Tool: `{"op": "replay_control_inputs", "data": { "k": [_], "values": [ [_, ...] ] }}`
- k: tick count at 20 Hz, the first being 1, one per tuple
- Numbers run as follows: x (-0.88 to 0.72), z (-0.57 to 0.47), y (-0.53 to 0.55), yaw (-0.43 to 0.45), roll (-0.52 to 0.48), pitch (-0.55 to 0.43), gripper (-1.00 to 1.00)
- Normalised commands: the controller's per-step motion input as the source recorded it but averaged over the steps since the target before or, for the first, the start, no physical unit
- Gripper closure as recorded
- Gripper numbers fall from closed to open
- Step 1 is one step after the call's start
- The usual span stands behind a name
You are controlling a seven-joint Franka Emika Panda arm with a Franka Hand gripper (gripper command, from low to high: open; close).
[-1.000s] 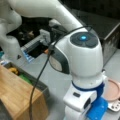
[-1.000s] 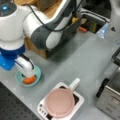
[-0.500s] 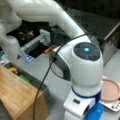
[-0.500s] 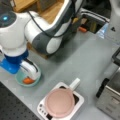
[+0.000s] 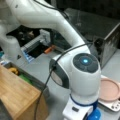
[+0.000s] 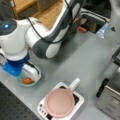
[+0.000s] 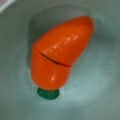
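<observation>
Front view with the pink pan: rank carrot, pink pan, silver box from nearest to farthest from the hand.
The hand sits at a front view's left, low over a pale green bowl.
1. Carrot: in the bowl, right under the hand.
2. Pink pan: bottom centre, on a white base.
3. Silver box: far right edge.

Gripper (image 6: 28, 78) is down over a pale green bowl (image 6: 21, 82), an orange carrot (image 6: 28, 80) right at its tip inside. Pink pan (image 6: 60, 102) on a white cooker (image 6: 79, 101) sits nearby, apart.
</observation>
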Motion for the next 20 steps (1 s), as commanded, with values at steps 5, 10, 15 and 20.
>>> {"op": "replay_control_inputs", "data": {
  "k": [5,10,15,20],
  "values": [
    [-0.15,-0.19,-0.01,0.047,0.123,-0.167,-1.00],
    [-0.15,-0.21,0.03,0.037,0.113,-0.181,-1.00],
    [-0.17,-0.16,0.00,0.032,0.123,-0.176,-1.00],
    [-0.16,-0.18,-0.05,0.035,0.143,-0.201,-1.00]
  ]
}}
